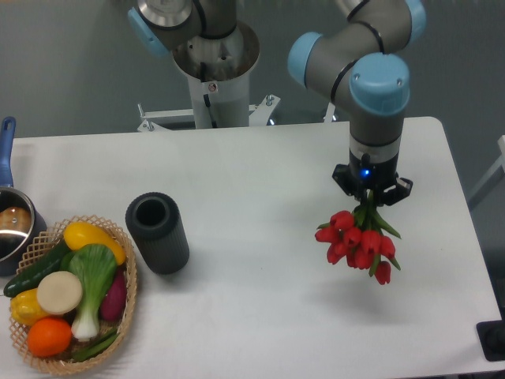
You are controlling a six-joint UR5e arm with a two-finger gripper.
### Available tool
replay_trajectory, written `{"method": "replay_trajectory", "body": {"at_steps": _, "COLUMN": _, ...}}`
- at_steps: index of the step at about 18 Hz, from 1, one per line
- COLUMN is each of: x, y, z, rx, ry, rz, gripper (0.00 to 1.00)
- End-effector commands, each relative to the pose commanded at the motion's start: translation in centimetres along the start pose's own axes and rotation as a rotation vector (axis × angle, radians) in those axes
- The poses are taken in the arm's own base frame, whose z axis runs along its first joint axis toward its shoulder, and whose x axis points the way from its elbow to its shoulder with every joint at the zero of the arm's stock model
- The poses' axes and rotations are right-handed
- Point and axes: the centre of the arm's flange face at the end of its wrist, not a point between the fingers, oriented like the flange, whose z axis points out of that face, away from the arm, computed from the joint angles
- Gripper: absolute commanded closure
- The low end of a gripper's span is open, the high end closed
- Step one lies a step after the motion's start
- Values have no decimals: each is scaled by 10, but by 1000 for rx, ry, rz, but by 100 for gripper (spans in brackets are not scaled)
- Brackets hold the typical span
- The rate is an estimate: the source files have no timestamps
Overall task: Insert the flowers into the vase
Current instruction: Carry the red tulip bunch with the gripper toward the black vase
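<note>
Fingers (371,197): black, pointing down from the arm's wrist over the right part of the tabletop (260,166); closed on the green stems of the flowers, a small blue light lit on the wrist just above.

Flowers (357,242): one bunch of red tulip heads with green stems and leaves, hanging heads-down and slightly to the left beneath the fingers, held clear of the tabletop, with a faint shadow on the surface below. Well apart from the vase, to its right.

Vase (157,232): dark grey ribbed cylinder, round mouth open toward the camera, standing on the left-centre of the tabletop just right of the wicker basket. Nothing was seen inside it.

Wicker basket (129,304): oval, at the lower left corner, holding a green-and-white leek (93,280), a yellow squash (88,237), a dark green cucumber (35,271), an orange (49,337), a purple piece and a pale round item.

Steel pot (14,225): at the left edge, partly cut off by the frame, blue handle (6,150) pointing away from the camera, touching or just beside the basket rim.

Arm (371,71): grey with light blue joint caps, base mounted behind the far edge of the tabletop.
</note>
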Motion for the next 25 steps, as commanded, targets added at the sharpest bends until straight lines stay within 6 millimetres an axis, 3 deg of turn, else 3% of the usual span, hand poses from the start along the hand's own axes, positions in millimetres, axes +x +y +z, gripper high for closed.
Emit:
{"method": "replay_trajectory", "body": {"at_steps": 7, "x": 22, "y": -18, "z": -45, "rx": 171, "ry": 28, "rz": -16, "gripper": 100}}
{"method": "replay_trajectory", "body": {"at_steps": 14, "x": 56, "y": -54, "z": -112, "rx": 560, "ry": 142, "rz": -128, "gripper": 100}}
{"method": "replay_trajectory", "body": {"at_steps": 21, "x": 73, "y": -81, "z": -135, "rx": 902, "ry": 377, "rz": -122, "gripper": 100}}
{"method": "replay_trajectory", "body": {"at_steps": 25, "x": 83, "y": -90, "z": -142, "rx": 992, "ry": 453, "rz": -104, "gripper": 100}}
